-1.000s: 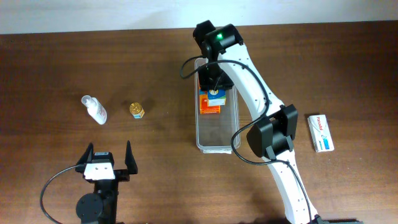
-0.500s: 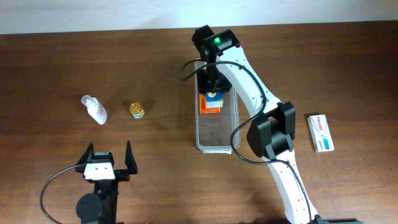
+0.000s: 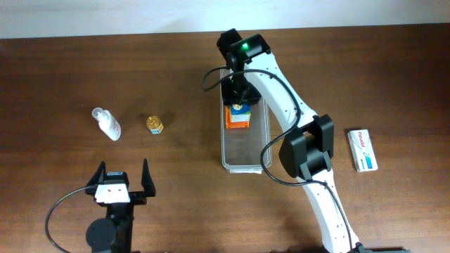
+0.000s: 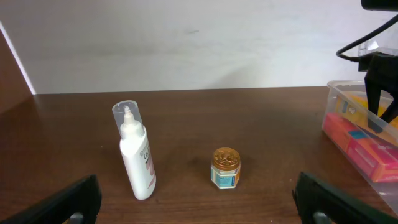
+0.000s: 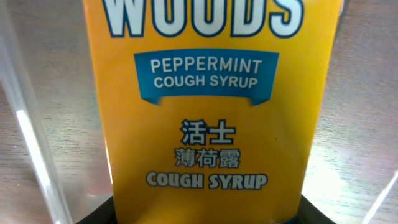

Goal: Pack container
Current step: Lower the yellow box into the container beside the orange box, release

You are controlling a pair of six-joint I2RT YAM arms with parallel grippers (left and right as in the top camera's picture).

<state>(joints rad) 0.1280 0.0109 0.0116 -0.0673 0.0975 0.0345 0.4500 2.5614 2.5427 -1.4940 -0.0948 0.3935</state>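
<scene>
The clear container point(image 3: 245, 164) lies lengthwise at the table's middle, with an orange box point(image 3: 238, 124) in its far half. My right gripper point(image 3: 239, 95) reaches down into it, shut on a yellow cough syrup box point(image 5: 211, 124) that stands upright between the clear walls point(image 5: 28, 143). The box fills the right wrist view, with my black fingers point(image 5: 93, 214) flanking its bottom. My left gripper point(image 3: 118, 180) is open and empty near the front left edge. The left wrist view shows the container point(image 4: 348, 88) at far right with the right gripper point(image 4: 380, 87) in it.
A white spray bottle point(image 3: 107, 124) point(image 4: 137, 155) and a small gold-lidded jar point(image 3: 155, 124) point(image 4: 225, 168) stand left of the container. A white and blue box point(image 3: 363, 150) lies at the right.
My right gripper has shifted slightly left and down inside the container, carrying the cough syrup box. The left arm has not moved.
</scene>
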